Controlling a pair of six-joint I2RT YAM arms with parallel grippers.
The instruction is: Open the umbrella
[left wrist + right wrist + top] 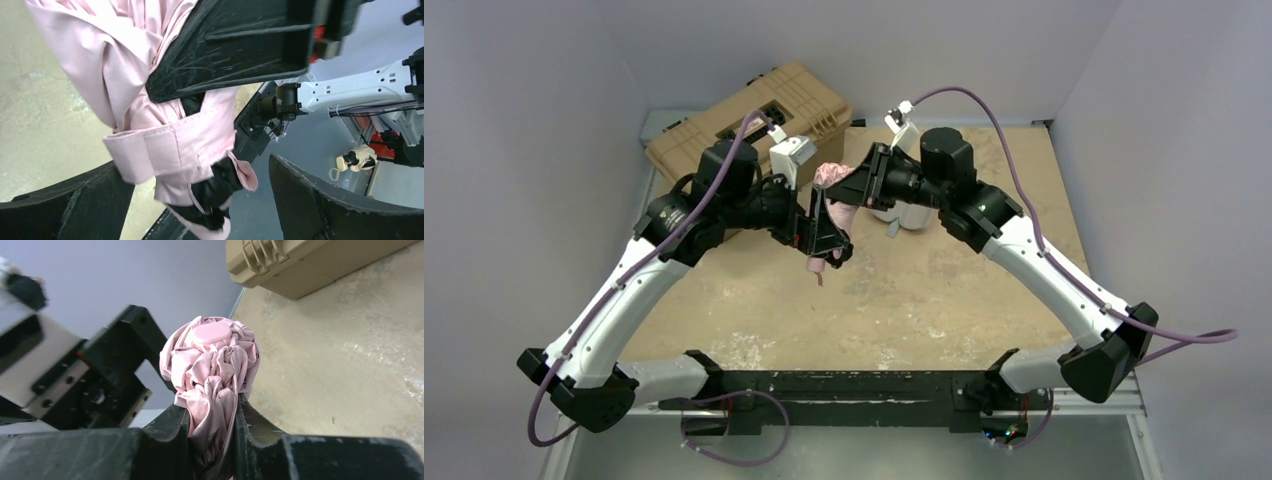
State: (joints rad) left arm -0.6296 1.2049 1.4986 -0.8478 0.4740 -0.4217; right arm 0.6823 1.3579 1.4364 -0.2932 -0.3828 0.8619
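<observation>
Holding the folded umbrella (210, 370) off the surface (944, 290), long axis slanting toward me; right claw (212, 425) pinches its fabric, left claw (200, 200) spread wide around it.

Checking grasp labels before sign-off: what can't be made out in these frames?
- Top external: most of the umbrella is hidden by both wrists.
- Left wrist: the left gripper shows fingers either side of the strap; contact unclear.
- Right wrist: the right gripper pinches fabric; the shaft is hidden in folds.

Soft even light, blurred close foregrounds
</observation>
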